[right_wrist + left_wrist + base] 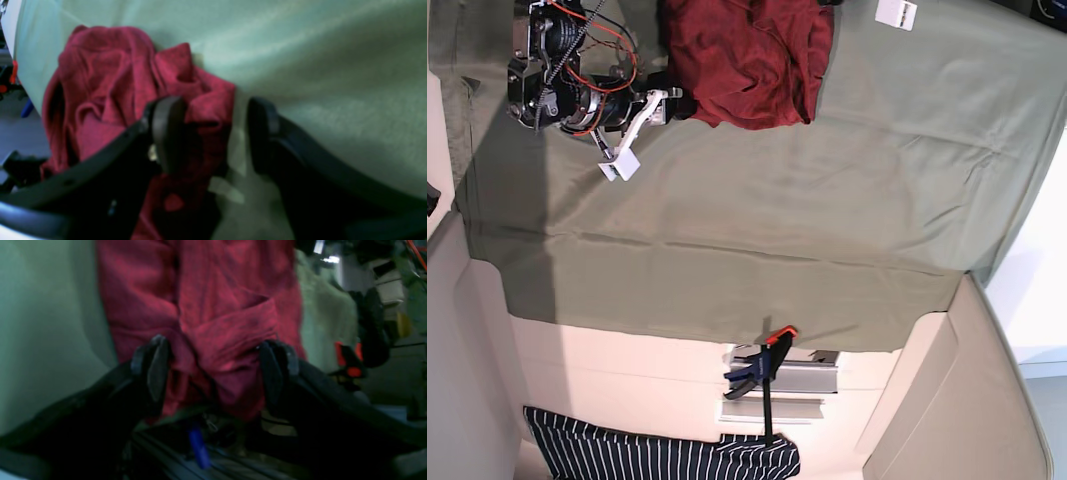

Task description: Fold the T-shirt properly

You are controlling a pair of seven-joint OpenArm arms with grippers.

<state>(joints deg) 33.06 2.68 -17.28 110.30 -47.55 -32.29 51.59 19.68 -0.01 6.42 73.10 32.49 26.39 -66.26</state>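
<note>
The red T-shirt (747, 55) lies crumpled in a heap at the top edge of the green-covered table (827, 200). My right gripper (215, 133) is open at the heap's edge, and a fold of the red T-shirt (110, 83) reaches in between its fingers (166, 130). In the base view the left gripper (674, 102) touches the shirt's left side. My left gripper (217, 370) is open wide, with bunched red T-shirt (213, 306) filling the gap between its fingers (156, 366). The right arm is almost wholly out of the base view.
The small white camera mount of my right arm shows right of the shirt. An orange and black clamp (765, 362) grips the table's lower edge. A striped cloth (657, 455) lies beyond that edge, at the bottom.
</note>
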